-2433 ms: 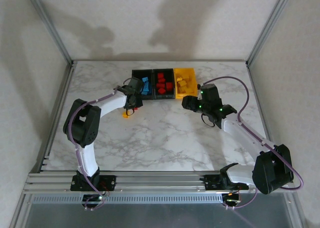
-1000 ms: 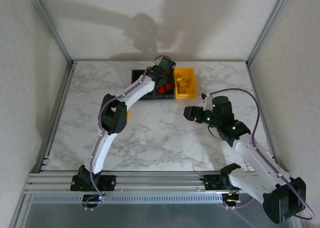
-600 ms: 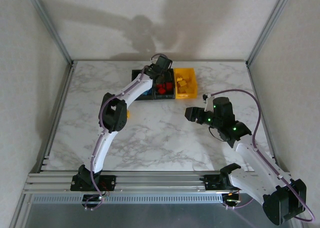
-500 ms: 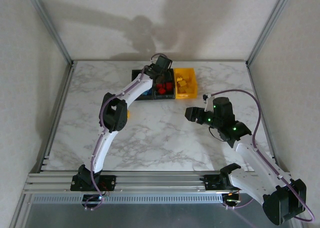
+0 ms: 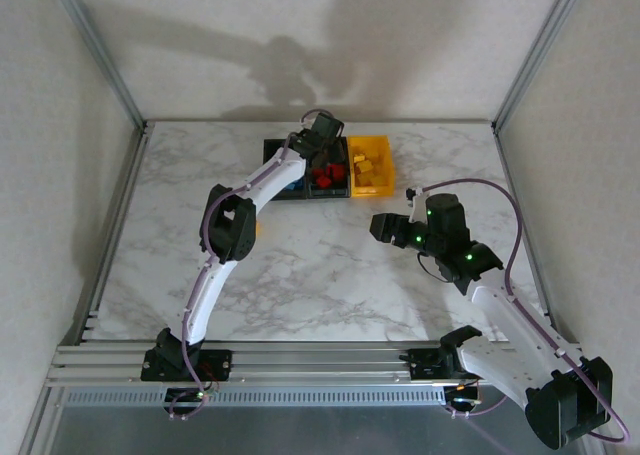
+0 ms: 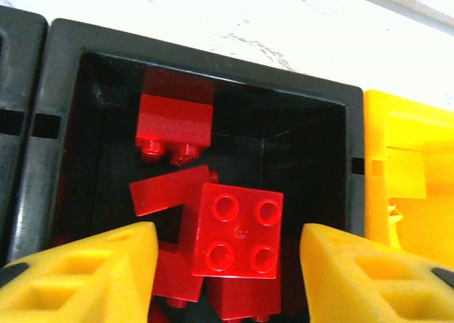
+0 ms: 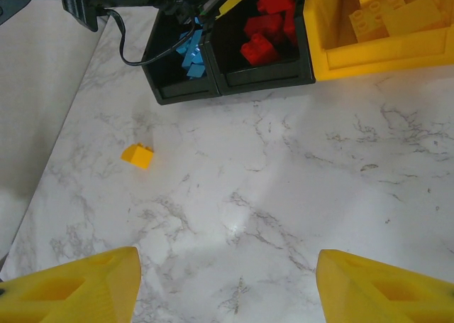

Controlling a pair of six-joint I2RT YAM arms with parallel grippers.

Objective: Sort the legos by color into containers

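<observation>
My left gripper (image 5: 322, 145) hangs over the middle black container (image 6: 64, 67), jaws open. A red lego (image 6: 237, 228) lies studs-up between the yellow fingers with a gap on each side, on top of several other red legos (image 6: 174, 121). The left black container (image 7: 181, 89) holds blue legos (image 7: 191, 50). The yellow container (image 5: 370, 165) holds yellow legos (image 7: 397, 14). A lone yellow lego (image 7: 137, 155) lies on the marble, left of centre. My right gripper (image 5: 380, 225) is open above bare marble (image 7: 227, 280), with nothing between its fingers.
The three containers stand joined in a row at the table's far middle. The left arm's elbow (image 5: 228, 220) hangs above the spot where the lone yellow lego lies. Metal frame posts (image 5: 100, 55) and walls border the table.
My left gripper's jaws have spread apart over the middle container, and the red lego now sits free between them. The right arm has moved sideways and up a little.
</observation>
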